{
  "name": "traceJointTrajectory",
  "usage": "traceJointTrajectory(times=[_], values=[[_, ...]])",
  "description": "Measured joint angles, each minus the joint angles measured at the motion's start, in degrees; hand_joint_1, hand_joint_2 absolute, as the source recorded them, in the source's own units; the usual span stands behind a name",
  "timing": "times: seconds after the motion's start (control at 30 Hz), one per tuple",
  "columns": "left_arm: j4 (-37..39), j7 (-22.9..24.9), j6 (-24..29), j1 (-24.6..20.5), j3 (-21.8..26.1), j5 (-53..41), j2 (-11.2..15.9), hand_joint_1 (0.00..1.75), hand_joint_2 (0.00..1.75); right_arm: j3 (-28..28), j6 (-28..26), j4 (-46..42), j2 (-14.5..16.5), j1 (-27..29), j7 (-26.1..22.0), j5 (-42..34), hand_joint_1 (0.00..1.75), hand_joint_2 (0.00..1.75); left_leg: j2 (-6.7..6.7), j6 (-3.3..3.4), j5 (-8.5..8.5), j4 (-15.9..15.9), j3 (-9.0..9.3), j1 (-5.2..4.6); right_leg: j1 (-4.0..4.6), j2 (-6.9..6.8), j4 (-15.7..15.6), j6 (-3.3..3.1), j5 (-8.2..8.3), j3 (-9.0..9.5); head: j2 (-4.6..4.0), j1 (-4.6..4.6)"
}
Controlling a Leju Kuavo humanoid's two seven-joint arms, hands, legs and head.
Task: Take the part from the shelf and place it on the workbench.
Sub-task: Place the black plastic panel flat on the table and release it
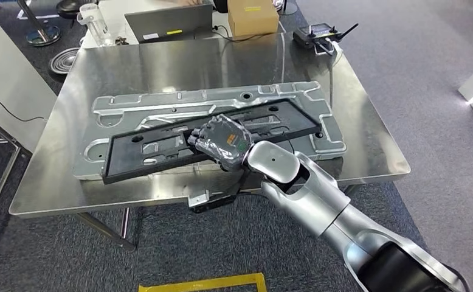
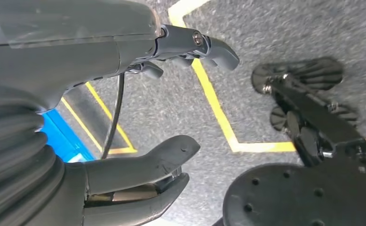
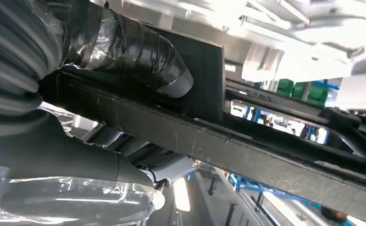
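Note:
A long black frame part is held slanted above a silver stamped metal panel on the steel workbench. My right hand, wrapped in plastic film, grips the frame near its middle at the front edge. In the right wrist view, the taped thumb presses on one side of the black frame and the fingers curl under the other. My left hand hangs over the carpet floor with thumb and fingers apart and nothing between them.
At the bench's far edge stand a cardboard box, a laptop and a remote controller. A white table is at the left. Yellow floor tape marks the carpet in front of the bench.

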Motion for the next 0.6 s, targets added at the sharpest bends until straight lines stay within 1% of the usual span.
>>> traceJointTrajectory(times=[0.03, 0.07, 0.1, 0.13, 0.17, 0.2, 0.23, 0.27, 0.3, 0.33, 0.37, 0.43, 0.47, 0.5, 0.57, 0.6], values=[[0.0, -0.01, 0.02, 0.01, 0.07, -0.01, 0.05, 0.0, 1.75, 0.02, 0.02, 0.04, 0.0, -0.06, 0.0, 0.0, 1.75, 1.75, 0.08, -0.37, -1.35, 3.81, -2.21, 0.26, -0.09, -0.07, -0.08, -0.06, -0.25, 0.35, 0.01, -0.01], [0.0, 0.0, 0.03, 0.04, 0.14, -0.03, 0.08, 0.0, 1.75, 0.06, 0.06, 0.11, -0.01, -0.03, 0.0, 0.0, 1.75, 1.75, 0.16, -0.73, -2.16, 7.23, -4.42, 0.56, -0.16, -0.11, -0.07, -0.01, -0.55, 0.67, 0.0, -0.01], [0.0, 0.01, 0.03, 0.11, 0.19, -0.09, 0.09, 0.0, 1.75, 0.1, 0.11, 0.22, -0.01, 0.05, 0.0, 0.0, 1.75, 1.75, 0.25, -1.08, -2.01, 9.23, -6.02, 0.89, -0.25, -0.12, -0.03, 0.1, -0.91, 1.04, 0.0, -0.01], [0.0, 0.02, 0.03, 0.18, 0.23, -0.16, 0.09, 0.0, 1.75, 0.13, 0.16, 0.34, -0.02, 0.13, 0.0, -0.02, 1.75, 1.75, 0.35, -1.43, -0.68, 9.12, -6.64, 1.21, -0.39, -0.12, 0.05, 0.29, -1.32, 1.46, 0.0, -0.01], [0.0, 0.02, 0.04, 0.25, 0.26, -0.23, 0.1, 0.0, 1.75, 0.15, 0.19, 0.45, -0.03, 0.17, 0.0, -0.06, 1.75, 1.75, 0.46, -1.78, 1.67, 6.72, -6.13, 1.52, -0.59, -0.11, 0.21, 0.57, -1.79, 1.92, -0.01, -0.01], [0.0, 0.02, 0.04, 0.31, 0.28, -0.31, 0.12, 0.0, 1.75, 0.16, 0.21, 0.54, -0.03, 0.17, 0.03, -0.1, 1.75, 1.75, 0.62, -2.17, 4.32, 2.84, -4.88, 1.82, -0.8, -0.1, 0.49, 0.96, -2.35, 2.36, -0.01, -0.01], [0.01, 0.02, 0.05, 0.34, 0.31, -0.38, 0.07, 0.0, 1.75, 0.16, 0.21, 0.61, -0.05, 0.13, 0.05, -0.15, 1.75, 1.75, 0.76, -2.48, 6.11, -0.7, -3.49, 1.85, -0.86, -0.06, 0.84, 1.43, -2.91, 2.65, 0.0, -0.05], [0.01, 0.01, 0.06, 0.31, 0.34, -0.44, 0.05, 0.0, 1.75, 0.16, 0.21, 0.66, -0.07, 0.08, 0.07, -0.2, 1.75, 1.75, 0.84, -2.36, 7.0, -3.27, -2.42, 1.81, -0.85, 0.0, 1.15, 1.92, -3.37, 2.76, 0.01, -0.08], [0.02, -0.01, 0.06, 0.26, 0.38, -0.51, 0.03, 0.0, 1.75, 0.16, 0.2, 0.71, -0.1, 0.06, 0.09, -0.25, 1.75, 1.75, 0.86, -2.06, 7.03, -4.58, -1.87, 1.68, -0.74, 0.05, 1.35, 2.34, -3.71, 2.78, 0.01, -0.1], [0.02, -0.01, 0.06, 0.22, 0.41, -0.6, 0.01, 0.0, 1.75, 0.16, 0.19, 0.79, -0.13, 0.04, 0.11, -0.3, 1.75, 1.75, 0.77, -1.54, 6.51, -4.66, -1.73, 1.44, -0.6, 0.09, 1.36, 2.68, -3.86, 2.77, 0.02, -0.12], [0.02, -0.01, 0.06, 0.21, 0.44, -0.69, 0.03, 0.0, 1.75, 0.16, 0.16, 0.87, -0.15, 0.02, 0.15, -0.34, 1.75, 1.75, 0.69, -0.86, 6.31, -4.71, -1.7, 1.44, -0.61, 0.08, 1.27, 2.95, -3.97, 2.83, 0.02, -0.1], [0.02, 0.01, 0.07, 0.31, 0.55, -0.89, 0.01, 0.0, 1.75, 0.14, 0.04, 1.07, -0.2, -0.02, 0.28, -0.39, 1.75, 1.75, 0.61, 0.06, 6.08, -4.86, -1.44, 1.44, -0.79, 0.05, 2.09, 3.41, -4.67, 2.71, 0.01, -0.07], [0.02, 0.02, 0.07, 0.31, 0.63, -1.01, -0.01, 0.0, 1.75, 0.13, -0.06, 1.19, -0.25, -0.07, 0.34, -0.4, 1.75, 1.75, 0.6, 0.53, 5.96, -4.96, -1.23, 1.44, -0.89, 0.06, 4.01, 3.54, -5.64, 1.8, 0.01, -0.06], [0.02, 0.02, 0.08, 0.28, 0.7, -1.1, -0.01, 0.0, 1.75, 0.12, -0.15, 1.35, -0.32, -0.08, 0.39, -0.41, 1.75, 1.75, 0.6, 0.93, 5.81, -5.03, -1.05, 1.34, -0.91, 0.08, 7.15, 3.59, -7.0, 0.17, 0.01, -0.06], [0.02, 0.02, 0.09, 0.17, 0.81, -1.28, -0.05, 0.0, 1.75, 0.11, -0.26, 1.81, -0.55, 0.01, 0.44, -0.42, 1.75, 1.75, 0.54, 1.56, 5.41, -5.02, -0.71, 0.98, -0.79, 0.1, 14.97, 3.46, -9.57, -4.62, 0.0, -0.06], [0.02, 0.02, 0.1, 0.16, 0.85, -1.31, -0.08, 0.0, 1.75, 0.11, -0.27, 2.05, -0.68, 0.11, 0.45, -0.42, 1.75, 1.75, 0.47, 1.74, 5.18, -5.02, -0.47, 0.79, -0.67, 0.11, 17.47, 3.32, -9.76, -6.53, -0.01, -0.06]])
